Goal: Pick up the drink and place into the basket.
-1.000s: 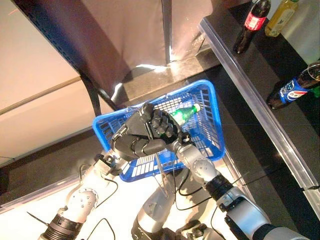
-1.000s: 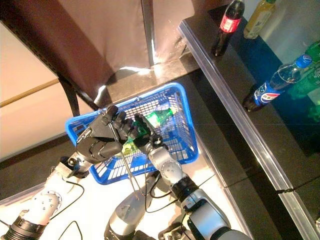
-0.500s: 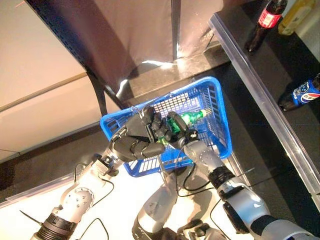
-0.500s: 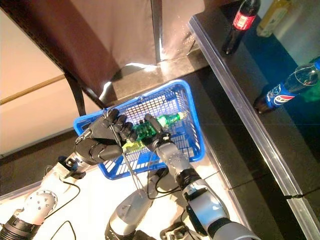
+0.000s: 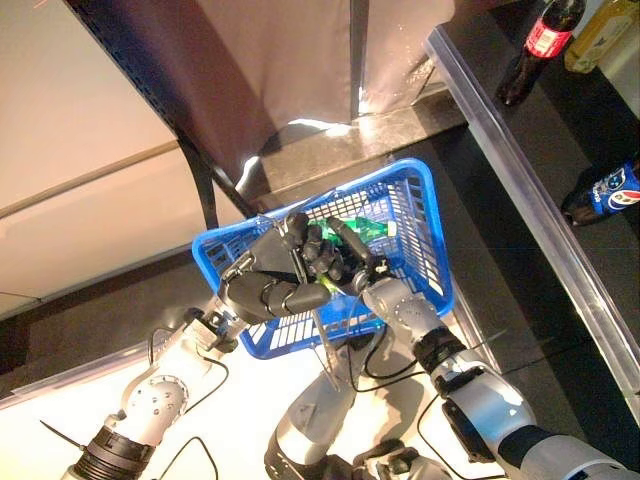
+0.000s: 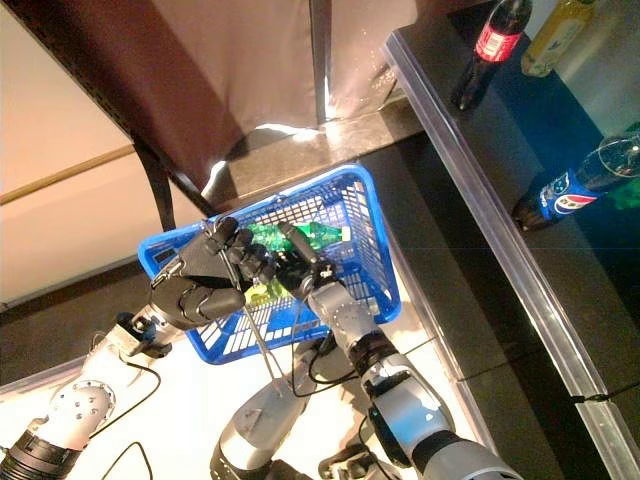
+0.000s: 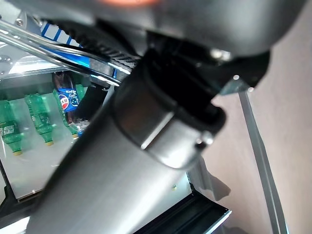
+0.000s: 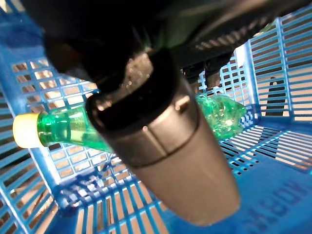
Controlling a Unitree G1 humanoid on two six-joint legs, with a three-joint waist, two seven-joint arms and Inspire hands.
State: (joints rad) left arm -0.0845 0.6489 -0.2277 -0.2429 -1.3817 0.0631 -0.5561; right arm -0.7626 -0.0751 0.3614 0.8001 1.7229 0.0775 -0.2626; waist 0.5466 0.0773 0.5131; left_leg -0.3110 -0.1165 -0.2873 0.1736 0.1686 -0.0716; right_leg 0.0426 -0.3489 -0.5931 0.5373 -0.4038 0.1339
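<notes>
My left hand (image 5: 265, 285) is shut on the thin wire handles of the blue basket (image 5: 428, 235) and holds it raised in front of me. A green drink bottle (image 5: 368, 229) with a pale cap lies inside the basket near its far wall. My right hand (image 5: 345, 262) reaches into the basket just over the bottle, its fingers straight and loose. In the right wrist view the bottle (image 8: 63, 127) lies across the blue mesh behind my thumb (image 8: 161, 146).
A black counter with a metal edge (image 5: 520, 170) runs along the right. On it stand a cola bottle (image 5: 535, 45), a yellow drink (image 5: 600, 25) and a blue-labelled bottle (image 5: 605, 190). A dark shelf upright (image 5: 355, 60) rises behind the basket.
The green bottle has gone from my right hand's grip down into the basket. The hand's fingers have loosened over it. The view has shifted slightly.
</notes>
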